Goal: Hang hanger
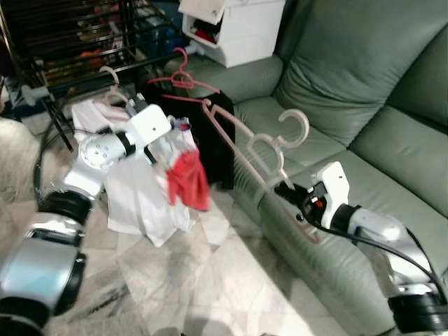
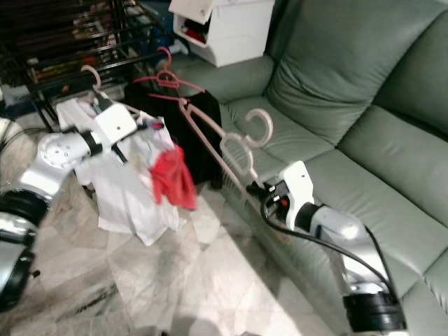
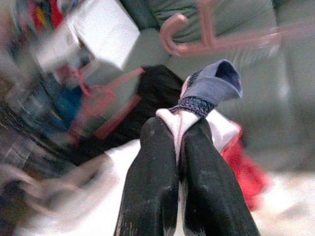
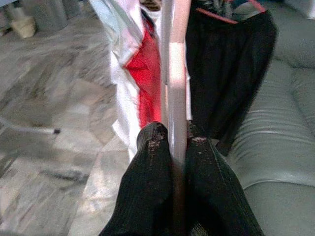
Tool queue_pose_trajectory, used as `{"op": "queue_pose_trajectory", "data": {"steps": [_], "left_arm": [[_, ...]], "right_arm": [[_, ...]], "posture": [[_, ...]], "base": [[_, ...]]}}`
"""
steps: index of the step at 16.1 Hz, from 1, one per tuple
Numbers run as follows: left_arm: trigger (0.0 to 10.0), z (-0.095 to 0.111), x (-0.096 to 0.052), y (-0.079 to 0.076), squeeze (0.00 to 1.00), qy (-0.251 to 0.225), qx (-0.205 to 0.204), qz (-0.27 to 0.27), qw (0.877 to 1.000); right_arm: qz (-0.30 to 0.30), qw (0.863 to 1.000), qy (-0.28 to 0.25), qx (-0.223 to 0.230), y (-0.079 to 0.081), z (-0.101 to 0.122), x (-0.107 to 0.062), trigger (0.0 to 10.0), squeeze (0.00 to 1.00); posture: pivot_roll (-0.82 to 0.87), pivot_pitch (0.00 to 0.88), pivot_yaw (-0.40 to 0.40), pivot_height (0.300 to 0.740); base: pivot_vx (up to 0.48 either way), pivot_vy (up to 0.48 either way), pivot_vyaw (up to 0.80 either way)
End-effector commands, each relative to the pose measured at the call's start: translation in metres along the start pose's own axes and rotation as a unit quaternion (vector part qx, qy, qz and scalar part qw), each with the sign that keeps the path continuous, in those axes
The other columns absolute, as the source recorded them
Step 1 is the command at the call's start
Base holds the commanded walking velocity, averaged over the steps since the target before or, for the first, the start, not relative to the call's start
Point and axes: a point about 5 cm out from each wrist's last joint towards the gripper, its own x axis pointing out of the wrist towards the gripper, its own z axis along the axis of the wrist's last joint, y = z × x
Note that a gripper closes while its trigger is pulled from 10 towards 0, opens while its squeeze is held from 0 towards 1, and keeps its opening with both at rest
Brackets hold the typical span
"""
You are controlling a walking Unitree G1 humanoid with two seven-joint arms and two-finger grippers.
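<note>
pinching pink hanger (image 1: 262,150), right gripper (image 1: 285,190); left gripper (image 3: 178,147) clamps white-and-red garment (image 1: 143,199); no legible writing.

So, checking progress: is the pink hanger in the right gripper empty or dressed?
Empty. The pink hanger in the right gripper shows bare bars; the left gripper pinches the white-and-red garment apart from it.

Left arm (image 1: 91,157): silver-white shell, round joint disc with small dark screw dots, black ring band behind it, big brushed-silver cylinder nearest camera. White boxy wrist block just behind left gripper (image 3: 179,162). Its fingers (image 3: 150,182): long, black, glossy, scuffed pale near base. Right arm (image 1: 381,231): white casing, black collar, thin black cable looping alongside, red dot on wrist housing behind right gripper (image 4: 174,147). Those fingers (image 4: 147,191): black, finely ribbed texture.
</note>
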Motion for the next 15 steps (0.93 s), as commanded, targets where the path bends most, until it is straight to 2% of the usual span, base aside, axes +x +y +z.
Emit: {"op": "queue_pose_trajectory", "data": {"steps": [1,2,3,4,6,7,8,9,10,11,12,13,14,15], "left_arm": [[10.0,0.006,-0.003,0.026,0.0,-0.02,-0.092,0.081,0.992],[10.0,0.007,-0.004,0.035,0.0,-0.023,-0.123,0.133,0.983],[10.0,0.005,-0.006,0.046,0.0,-0.022,-0.179,0.205,0.962],[10.0,0.003,-0.007,0.05,0.0,-0.029,-0.243,0.237,0.94],[10.0,0.002,-0.007,0.052,0.0,-0.049,-0.314,0.251,0.914],[10.0,0.007,-0.002,0.047,0.0,-0.072,-0.346,0.204,0.913],[10.0,0.021,0.008,0.031,0.0,-0.095,-0.327,0.066,0.938],[10.0,0.024,0.009,0.02,0.0,-0.1,-0.292,-0.032,0.951],[10.0,0.023,0.006,0.009,0.0,-0.091,-0.253,-0.123,0.955],[10.0,0.009,-0.007,-0.004,0.0,-0.025,-0.131,-0.255,0.958],[10.0,-0.001,-0.016,-0.005,0.0,0.032,-0.014,-0.294,0.955],[10.0,-0.005,-0.02,-0.005,0.0,0.056,0.037,-0.309,0.949],[10.0,-0.011,-0.024,0.002,0.0,0.111,0.173,-0.295,0.933],[10.0,-0.003,-0.019,0.012,0.0,0.114,0.273,-0.235,0.926]], "right_arm": [[0.0,1.0,0.005,-0.011,-0.001,0.001,-0.001,10.0,0.0],[-0.006,1.0,0.008,-0.017,-0.003,0.0,-0.002,10.0,0.0],[-0.014,1.0,0.009,-0.009,-0.002,-0.002,-0.001,10.0,0.0],[-0.02,1.0,0.009,-0.012,-0.001,-0.003,0.002,10.0,0.0],[-0.023,1.0,0.009,-0.017,0.001,-0.005,0.005,10.0,0.0],[-0.032,0.999,0.006,-0.019,0.002,-0.005,0.007,10.0,0.0],[-0.053,0.998,0.007,-0.026,-0.002,-0.005,0.008,10.0,0.0],[-0.058,0.998,0.006,-0.025,-0.004,-0.005,0.007,10.0,0.0],[-0.062,0.998,0.006,-0.024,-0.006,-0.005,0.006,10.0,0.0],[-0.067,0.997,0.01,-0.028,-0.008,-0.007,0.005,10.0,0.0],[-0.07,0.997,0.01,-0.028,-0.009,-0.007,0.005,10.0,0.0],[-0.071,0.997,0.011,-0.029,-0.009,-0.007,0.005,10.0,0.0],[-0.073,0.997,0.01,-0.028,-0.008,-0.009,0.006,10.0,0.0],[-0.07,0.997,0.012,-0.03,-0.005,-0.011,0.007,10.0,0.0]], "posture": [[-0.04,0.04,0.044,0.74],[-0.04,0.04,0.044,0.74],[-0.04,0.04,0.044,0.74],[-0.04,0.04,0.044,0.74],[-0.04,0.041,0.048,0.74],[-0.04,0.042,0.048,0.74],[-0.04,0.042,0.049,0.74],[-0.04,0.042,0.049,0.74],[-0.04,0.044,0.049,0.74],[-0.03,0.046,0.052,0.74],[-0.03,0.046,0.052,0.74],[-0.03,0.046,0.052,0.74],[-0.03,0.046,0.054,0.74],[-0.02,0.046,0.055,0.74]], "base": [[0.0,0.0,0.0],[0.0,0.0,0.0],[0.0,0.0,0.0],[0.0,0.0,0.0],[0.0,0.0,0.0],[0.0,0.0,0.0],[0.0,0.0,0.0],[0.0,0.0,0.0],[0.0,0.0,0.0],[0.0,0.0,0.0],[0.0,0.0,0.0],[0.0,0.0,0.0],[0.0,0.0,0.0],[0.0,0.0,0.0]]}}
